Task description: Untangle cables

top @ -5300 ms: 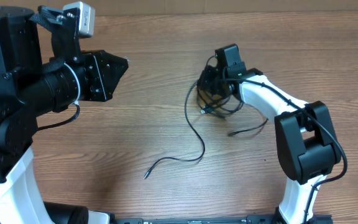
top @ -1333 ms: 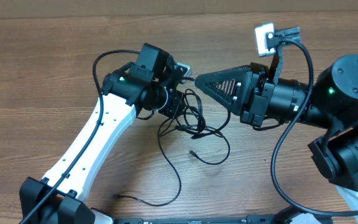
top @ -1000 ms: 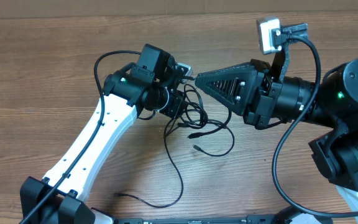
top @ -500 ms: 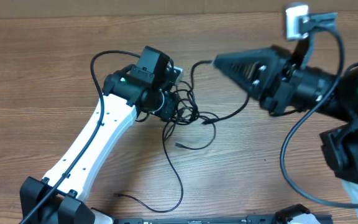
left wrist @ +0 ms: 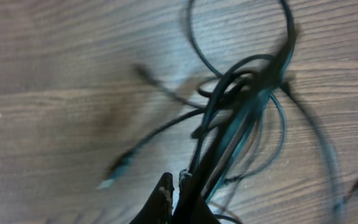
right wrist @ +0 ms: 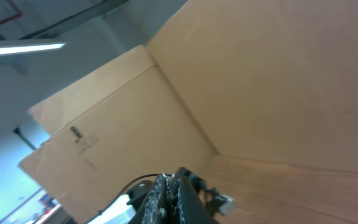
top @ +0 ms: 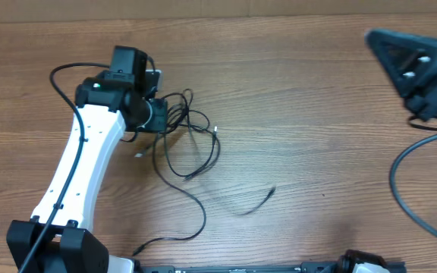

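Overhead, the cables (top: 180, 121) are seen as a loose knot on the left half of the table (top: 317, 114), toward the far side, with one long strand trailed to the near edge. The knot is held at its left side by the left gripper (top: 160, 117). In the left wrist view its jaws are pressed together on several strands, which fan out beyond the tips in overlapping loops. A loose cord (top: 258, 202) is seen apart from the knot, nearer the middle of the table, and it lies diagonally, with its plug end toward the far right. The right gripper (top: 372, 38) is raised at the far right, well apart from everything. In the right wrist view its fingers are closed against each other with no cord seen between them, and a cardboard wall (right wrist: 260, 74) is faced. The step in hand is judged to be the separation of single cords from the bundle. For the next move, the right gripper would need to be brought down to the knot, opened, and closed on one outer loop or plug while the bundle is anchored by the left.
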You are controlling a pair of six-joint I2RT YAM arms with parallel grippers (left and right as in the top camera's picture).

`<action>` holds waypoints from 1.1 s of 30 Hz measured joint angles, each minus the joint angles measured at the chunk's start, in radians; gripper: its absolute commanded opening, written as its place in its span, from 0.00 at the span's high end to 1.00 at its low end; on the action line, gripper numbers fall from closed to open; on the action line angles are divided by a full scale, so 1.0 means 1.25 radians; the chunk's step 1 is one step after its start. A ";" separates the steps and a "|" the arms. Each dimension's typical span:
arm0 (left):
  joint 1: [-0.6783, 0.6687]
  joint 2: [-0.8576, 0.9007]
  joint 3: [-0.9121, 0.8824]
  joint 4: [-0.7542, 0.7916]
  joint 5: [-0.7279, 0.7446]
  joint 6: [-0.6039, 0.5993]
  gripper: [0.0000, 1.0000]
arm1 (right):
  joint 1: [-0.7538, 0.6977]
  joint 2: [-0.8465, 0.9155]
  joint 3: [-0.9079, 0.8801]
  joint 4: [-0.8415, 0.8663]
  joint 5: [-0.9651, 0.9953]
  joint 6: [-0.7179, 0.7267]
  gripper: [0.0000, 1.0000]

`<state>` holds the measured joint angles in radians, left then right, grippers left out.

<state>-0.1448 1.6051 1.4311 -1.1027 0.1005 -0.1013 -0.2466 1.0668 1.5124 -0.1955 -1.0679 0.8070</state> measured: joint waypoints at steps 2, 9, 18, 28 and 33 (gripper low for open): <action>0.005 0.000 0.000 -0.003 0.021 0.003 0.94 | -0.045 0.002 0.001 -0.013 -0.035 0.004 0.65; -0.030 0.000 0.000 0.020 0.128 0.023 0.92 | -0.082 0.028 0.009 -0.121 -0.172 -0.047 0.14; -0.084 0.005 0.127 -0.087 0.236 0.042 0.94 | -0.084 0.128 0.011 -0.444 -0.243 -0.274 0.27; -0.084 0.005 0.472 -0.234 0.269 0.042 0.94 | 0.001 0.149 0.011 -0.746 0.055 -0.609 0.17; -0.090 0.005 0.590 -0.246 0.308 0.040 0.96 | 0.100 0.155 0.011 -0.769 0.154 -0.687 0.16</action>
<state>-0.2577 1.6115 2.1685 -1.4097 0.4854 -0.0513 -0.1219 1.2606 1.5257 -1.1572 -0.8749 -0.0517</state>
